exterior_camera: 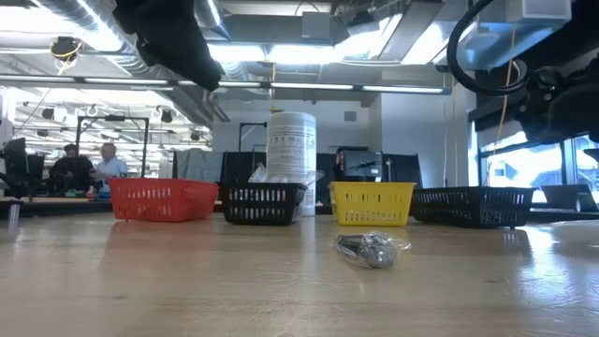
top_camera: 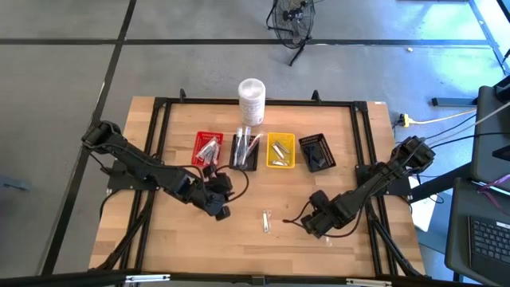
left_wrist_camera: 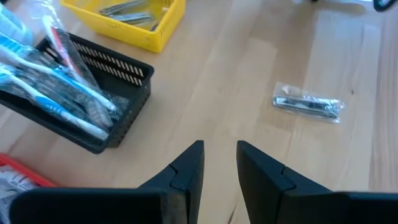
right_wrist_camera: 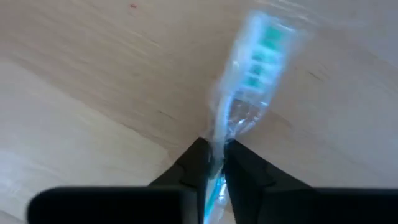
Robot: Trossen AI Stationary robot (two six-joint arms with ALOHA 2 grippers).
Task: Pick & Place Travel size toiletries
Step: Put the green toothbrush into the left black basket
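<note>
The table [top_camera: 167, 239] has four baskets [top_camera: 280, 151] in a row. The right gripper [right_wrist_camera: 214, 163] pinches a wrapped toothbrush [right_wrist_camera: 252, 68], probably by its handle. It looks light, and the wrap slippery. The left gripper [left_wrist_camera: 219, 163] waits slightly open, empty.

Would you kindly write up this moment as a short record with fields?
Right claw: shut on the wrapped toothbrush, above the bare table
Left claw: open, empty, near the black basket of toothbrushes
Loose item: wrapped silvery piece lying between the arms
Baskets in row: red basket, black, yellow basket, second black basket
Behind row: white container
</note>
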